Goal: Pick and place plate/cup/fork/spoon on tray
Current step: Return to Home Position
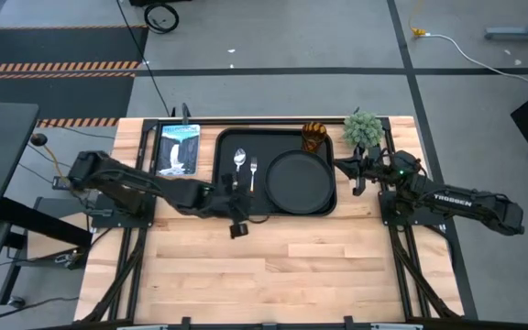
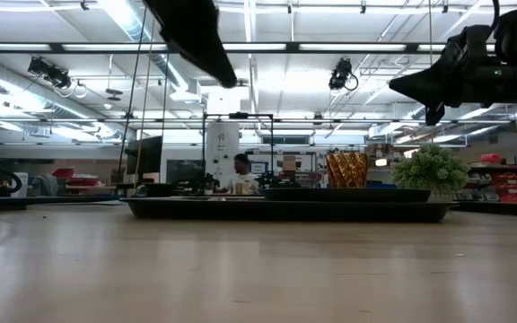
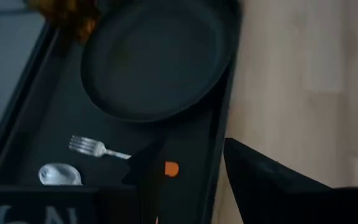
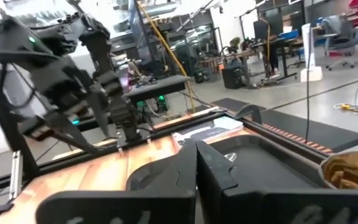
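The black tray [image 1: 229,203] lies at the table's far middle. On it lie the round black plate [image 1: 299,181], the amber cup [image 1: 313,137] in its far right corner, the spoon [image 1: 239,163] and the fork [image 1: 253,174]. My left gripper [image 1: 244,197] is open and empty above the tray's near left part. In its wrist view [image 3: 192,146] one finger stands in front of the fork's orange handle [image 3: 171,168]. My right gripper [image 1: 345,168] is shut and empty, raised beside the tray's right rim; its wrist view [image 4: 196,149] shows the fingers closed together.
A small green potted plant [image 1: 363,128] stands at the far right, just behind my right gripper. A picture book [image 1: 178,148] lies left of the tray. Bare wooden table [image 1: 273,266] stretches along the near side. A person [image 2: 240,166] shows far off in the room.
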Controlling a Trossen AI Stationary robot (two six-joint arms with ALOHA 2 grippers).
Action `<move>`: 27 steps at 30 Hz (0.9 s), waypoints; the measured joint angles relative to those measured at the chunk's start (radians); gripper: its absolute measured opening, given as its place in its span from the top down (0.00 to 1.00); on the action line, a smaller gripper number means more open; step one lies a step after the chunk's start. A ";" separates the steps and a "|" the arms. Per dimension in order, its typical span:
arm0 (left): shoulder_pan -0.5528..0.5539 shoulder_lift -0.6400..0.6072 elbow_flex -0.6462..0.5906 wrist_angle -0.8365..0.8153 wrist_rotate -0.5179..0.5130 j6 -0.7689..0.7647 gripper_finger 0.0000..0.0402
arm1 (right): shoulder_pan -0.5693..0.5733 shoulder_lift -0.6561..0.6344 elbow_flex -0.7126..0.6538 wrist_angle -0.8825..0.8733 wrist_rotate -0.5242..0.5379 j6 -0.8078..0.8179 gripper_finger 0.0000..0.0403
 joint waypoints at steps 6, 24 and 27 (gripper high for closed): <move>-0.045 -0.123 0.000 -0.018 0.043 0.083 0.57 | -0.020 -0.001 0.000 0.002 0.033 0.003 0.97; -0.146 -0.375 -0.024 -0.047 0.063 0.124 0.57 | -0.022 0.004 0.000 0.005 0.056 -0.011 0.95; -0.156 -0.384 -0.024 -0.031 0.063 0.029 0.57 | -0.022 0.004 0.000 0.010 0.056 -0.011 0.95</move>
